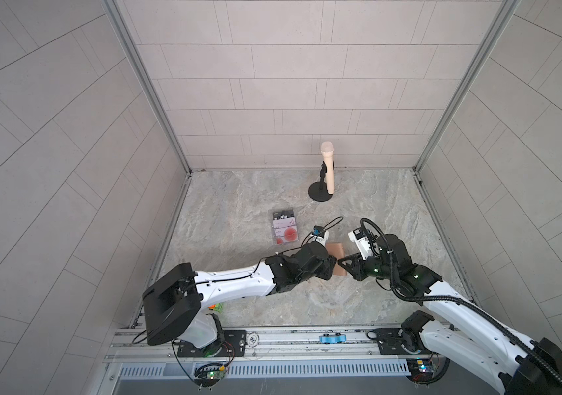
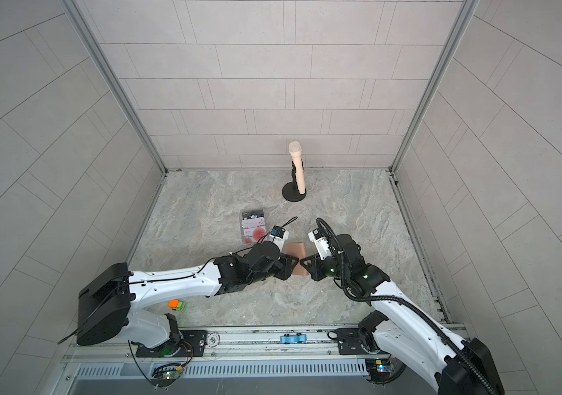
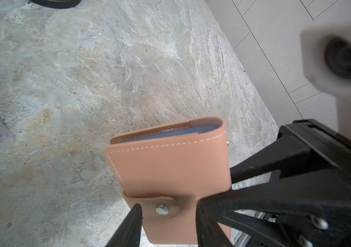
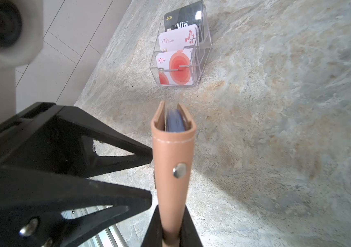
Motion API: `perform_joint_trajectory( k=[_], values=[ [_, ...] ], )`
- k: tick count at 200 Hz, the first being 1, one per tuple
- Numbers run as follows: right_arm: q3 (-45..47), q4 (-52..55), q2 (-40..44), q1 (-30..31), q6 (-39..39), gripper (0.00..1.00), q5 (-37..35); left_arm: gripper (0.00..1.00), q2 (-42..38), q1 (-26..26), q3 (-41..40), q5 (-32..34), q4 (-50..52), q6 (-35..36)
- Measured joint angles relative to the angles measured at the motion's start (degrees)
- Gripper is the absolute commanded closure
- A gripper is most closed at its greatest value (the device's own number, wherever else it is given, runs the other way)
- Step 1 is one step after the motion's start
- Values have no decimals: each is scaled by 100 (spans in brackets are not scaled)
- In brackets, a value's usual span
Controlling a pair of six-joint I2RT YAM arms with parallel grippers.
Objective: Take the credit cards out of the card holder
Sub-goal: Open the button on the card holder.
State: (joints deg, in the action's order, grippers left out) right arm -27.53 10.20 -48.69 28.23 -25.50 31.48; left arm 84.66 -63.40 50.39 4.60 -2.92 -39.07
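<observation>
Right hand [image 4: 171, 213] clenched on one end of the tan leather card holder [image 4: 173, 154], holding it on edge above the counter [image 4: 277, 107]. Left hand [image 3: 168, 208] released: fingers parted either side of the fastened snap tab [image 3: 149, 200], tips at the cover. Blue-grey sleeves [image 4: 175, 122] show at the end away from the right hand. Past the left hand, well apart from the holder, a clear stand [image 4: 204, 42] carries the credit cards [image 1: 284, 227]: dark Vip card [image 4: 183, 19], pink VIP card [image 4: 176, 39], white card with red circles [image 4: 176, 66].

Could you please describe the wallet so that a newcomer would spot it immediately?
On the stone table, find the right pincer near the middle. It clamps the wallet: a closed tan leather booklet with white stitching and a metal snap, unlike the clear box of cards nearby.
</observation>
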Motion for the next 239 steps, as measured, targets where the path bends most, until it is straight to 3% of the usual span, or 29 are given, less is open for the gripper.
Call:
perform_joint_trajectory(
  k=[53,119,175,239],
  values=[
    [2,-13,79,0,-46,100,17,55,92,0,17,-7,-2,-35],
    [31,-81,81,-11,-48,100,70,64,111,0,61,118,68,-151],
    [46,-103,81,-28,-46,100,136,73,114,17,59,87,68,-205],
    [46,-136,81,-42,-42,100,114,90,81,61,22,125,87,-260]
  ],
)
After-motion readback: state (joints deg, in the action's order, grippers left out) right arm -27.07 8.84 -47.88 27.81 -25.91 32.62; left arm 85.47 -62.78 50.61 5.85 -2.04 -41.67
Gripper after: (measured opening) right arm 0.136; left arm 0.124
